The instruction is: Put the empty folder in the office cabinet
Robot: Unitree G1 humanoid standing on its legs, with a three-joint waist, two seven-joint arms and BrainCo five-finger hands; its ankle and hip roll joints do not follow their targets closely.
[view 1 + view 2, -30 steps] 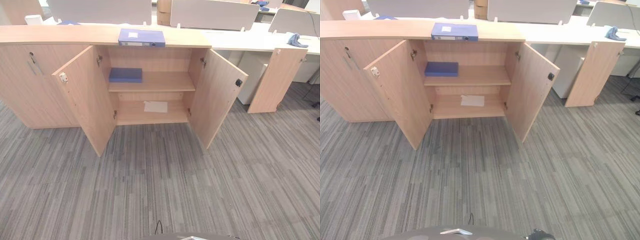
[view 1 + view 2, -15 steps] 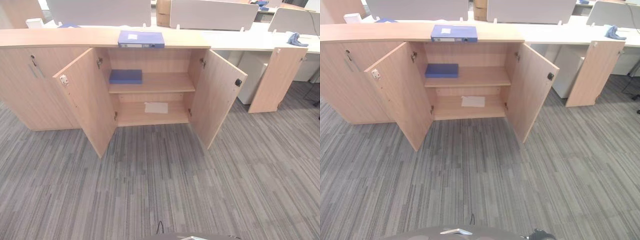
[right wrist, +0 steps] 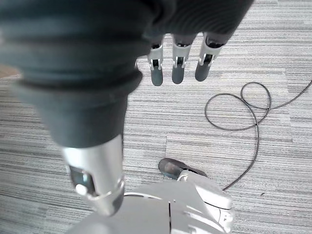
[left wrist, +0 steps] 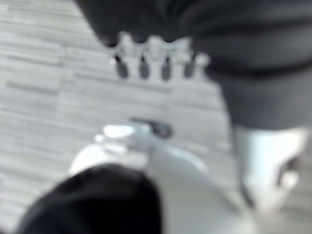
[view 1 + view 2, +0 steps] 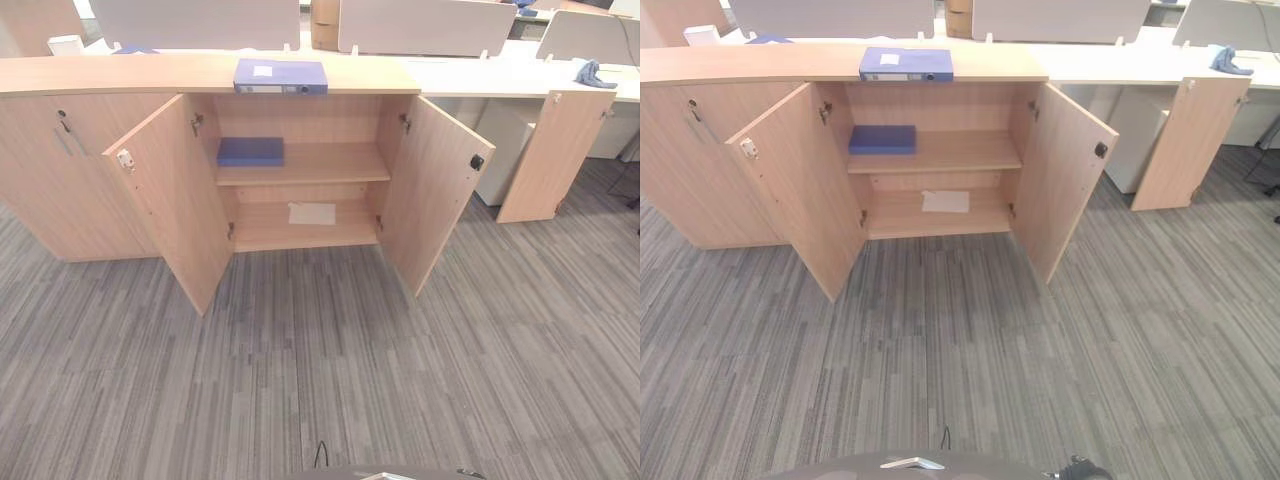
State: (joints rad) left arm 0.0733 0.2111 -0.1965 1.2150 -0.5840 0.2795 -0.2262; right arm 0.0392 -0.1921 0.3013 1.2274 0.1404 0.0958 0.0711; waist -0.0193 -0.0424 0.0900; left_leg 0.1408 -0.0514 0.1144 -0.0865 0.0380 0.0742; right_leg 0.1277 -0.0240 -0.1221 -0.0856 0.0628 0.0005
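Note:
A blue folder (image 5: pixel 281 76) lies flat on top of the wooden office cabinet (image 5: pixel 330 162). Both cabinet doors stand open, the left door (image 5: pixel 180 215) and the right door (image 5: pixel 432 190) swung out toward me. A second blue folder (image 5: pixel 250 151) lies on the upper shelf at its left side. A white sheet of paper (image 5: pixel 312 213) lies on the lower shelf. My left hand (image 4: pixel 151 66) and my right hand (image 3: pixel 178 63) hang above the carpet with straight fingers, holding nothing, well short of the cabinet.
A closed cabinet section (image 5: pixel 50 170) adjoins on the left. White desks with partitions stand behind, and a blue cloth (image 5: pixel 590 73) lies on one at the right. A wooden side panel (image 5: pixel 548 155) stands right of the open door. Striped grey carpet (image 5: pixel 320 370) stretches between me and the cabinet.
The whole picture has shifted slightly, so the camera has moved. The folders, the paper and the doors stand as before.

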